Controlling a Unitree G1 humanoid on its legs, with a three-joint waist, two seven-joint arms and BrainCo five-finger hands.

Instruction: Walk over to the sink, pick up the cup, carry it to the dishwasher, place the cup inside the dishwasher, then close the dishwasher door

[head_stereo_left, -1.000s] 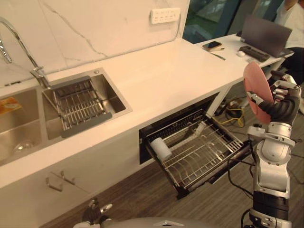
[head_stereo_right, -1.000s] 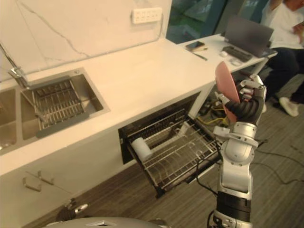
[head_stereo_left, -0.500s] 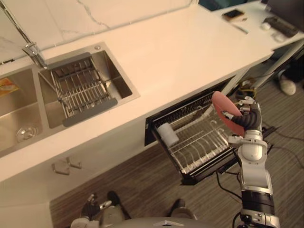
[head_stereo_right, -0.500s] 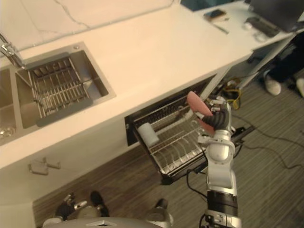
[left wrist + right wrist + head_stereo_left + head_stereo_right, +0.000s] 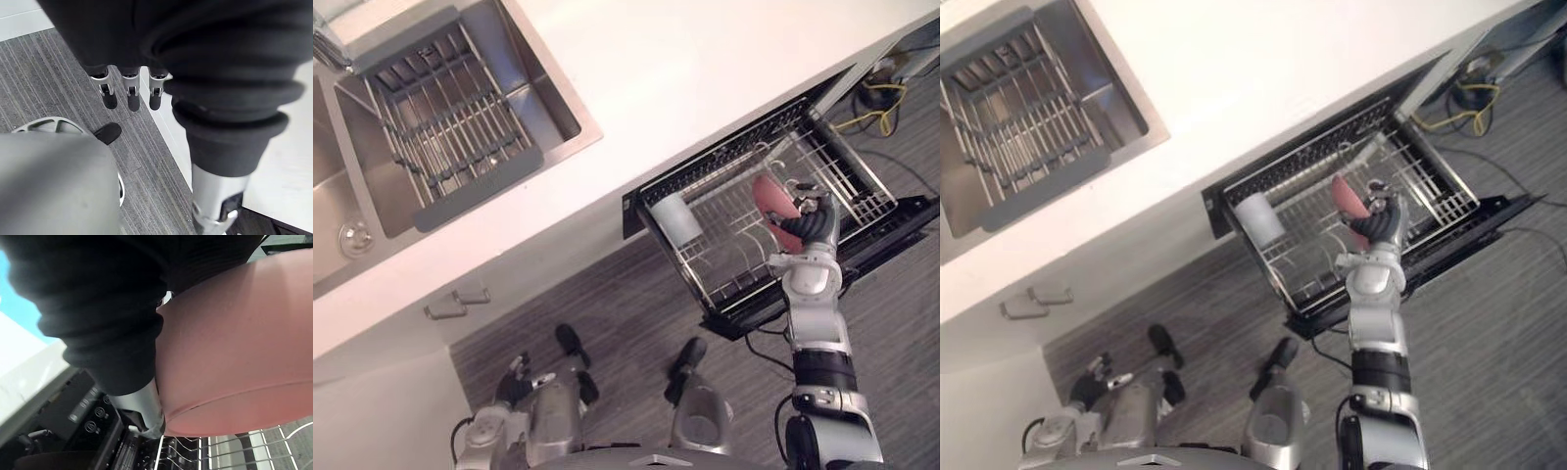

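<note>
Left eye view: right hand (image 5: 811, 225) clasps a pink dish (image 5: 768, 200) above the rack (image 5: 847, 181).
Slot it edgewise between rack wires, clear of the white cup (image 5: 675, 217); left hand (image 5: 129, 90) hangs slack.

No word, number or sign is showing clearly enough to be read. The dishwasher control panel (image 5: 95, 413) is showing a few small round symbols, but they are appearing too small to tell.

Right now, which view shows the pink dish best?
Left eye view: pink dish is steeply tilted to the camera, in the right hand over the dishwasher rack. Right eye view has it narrower; right wrist view, a close stretch of its surface.
</note>
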